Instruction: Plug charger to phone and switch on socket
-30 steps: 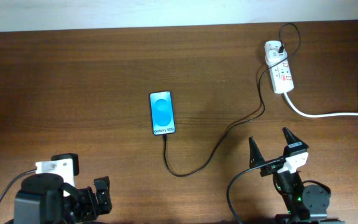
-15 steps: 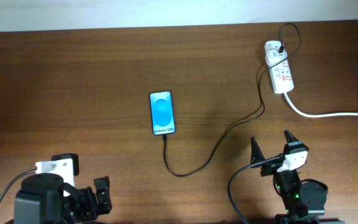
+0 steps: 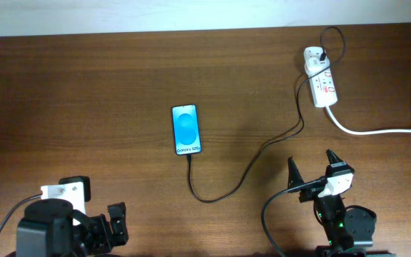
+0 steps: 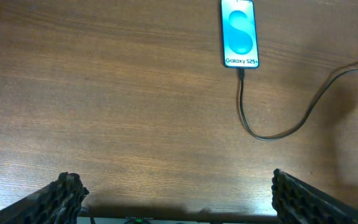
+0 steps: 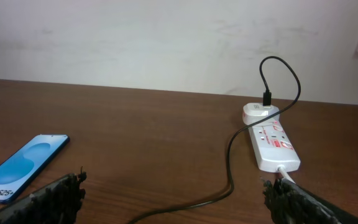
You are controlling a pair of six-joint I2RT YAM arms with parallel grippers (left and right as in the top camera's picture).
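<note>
The phone [image 3: 186,129] lies flat mid-table, its blue screen lit, also in the left wrist view [image 4: 239,33] and the right wrist view [image 5: 18,167]. The thin black charger cable [image 3: 237,178] is plugged into the phone's near end [image 4: 242,70] and loops right to a white adapter [image 5: 257,113] on the white socket strip [image 3: 321,84], far right. My left gripper [image 3: 116,221] is open and empty at the near left edge. My right gripper [image 3: 311,170] is open and empty, near the front right, the cable lying ahead of it.
The socket's thick white cord [image 3: 384,128] runs right and up off the table edge. A white wall [image 5: 166,43] backs the table's far edge.
My right gripper has drawn back slightly toward the near edge between one second ago and half a second ago. Nothing has moved since.
</note>
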